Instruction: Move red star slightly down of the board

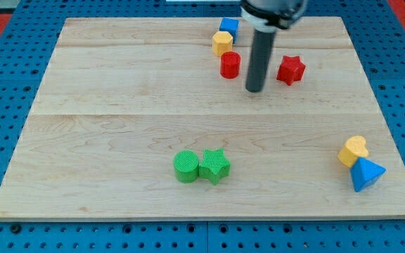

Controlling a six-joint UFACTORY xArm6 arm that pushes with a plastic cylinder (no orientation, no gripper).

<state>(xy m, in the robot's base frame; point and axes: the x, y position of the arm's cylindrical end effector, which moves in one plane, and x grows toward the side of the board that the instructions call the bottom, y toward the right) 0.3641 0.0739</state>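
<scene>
The red star [291, 69] lies near the view's top, right of centre, on the wooden board [118, 112]. My tip [254, 91] rests on the board just left of and slightly below the star, with a small gap between them. A red cylinder [230, 65] stands just left of the rod.
A yellow hexagonal block [221, 43] and a blue cube [228, 27] sit above the red cylinder. A green cylinder [185, 166] and a green star [214, 166] touch near the bottom centre. A yellow heart [354, 150] and a blue triangle [365, 173] sit at the right edge.
</scene>
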